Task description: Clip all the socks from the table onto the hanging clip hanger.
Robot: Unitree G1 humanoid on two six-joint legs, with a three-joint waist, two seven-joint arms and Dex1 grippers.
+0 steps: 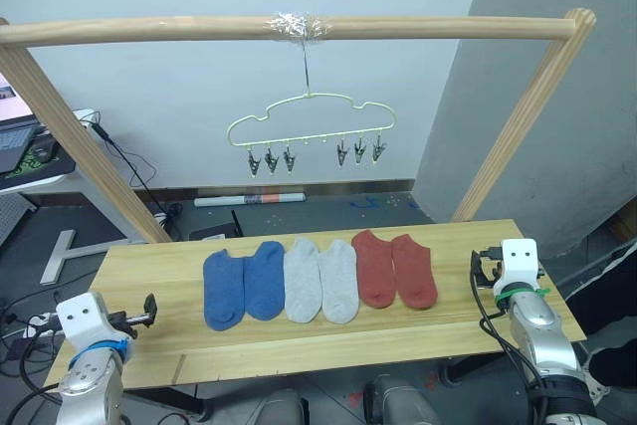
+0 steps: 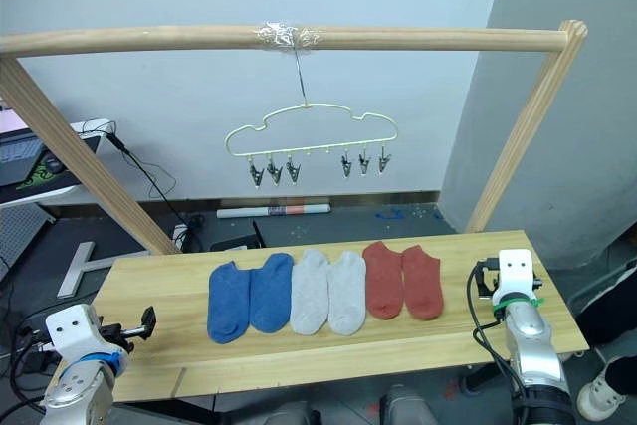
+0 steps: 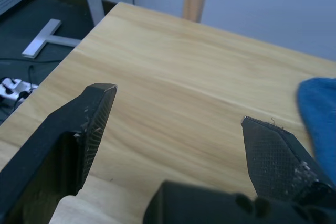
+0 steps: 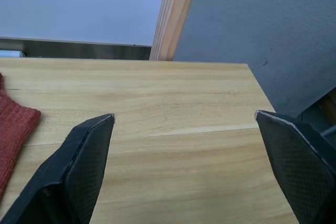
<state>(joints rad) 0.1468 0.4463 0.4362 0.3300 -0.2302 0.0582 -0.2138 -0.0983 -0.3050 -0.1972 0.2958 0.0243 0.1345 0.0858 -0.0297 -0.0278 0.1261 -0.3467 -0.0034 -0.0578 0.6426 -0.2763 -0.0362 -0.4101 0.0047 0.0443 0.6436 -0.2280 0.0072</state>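
**Socks on table, hanger empty, both grippers idle**

Socks (image 1: 318, 281) lie in one flat row across the middle of the table (image 1: 438, 330): two blue on the left, two grey in the centre, two red on the right, toes toward the near edge. This side-by-side layout probably serves to let each sock be picked singly. The clip hanger (image 1: 311, 126) hangs by its hook from a wooden pole (image 1: 149, 29) above and beyond the row, all six clips bare, so no sock has been clipped yet.

Head views: the left gripper (image 1: 149, 309) sits over the near left part of the table, well apart from the blue socks. The right gripper (image 1: 482, 268) sits at the right end, near the red socks but not touching them.

Left wrist view: the left gripper's fingers (image 3: 94, 121) stand wide apart with bare wood between them and nothing held. A blue sock (image 3: 320, 114) lies beyond and beside the jaws, outside the gap.

Right wrist view: the fingers (image 4: 86, 161) are spread wide and empty. A red sock (image 4: 13, 129) lies outside the jaws, on the side toward the row.
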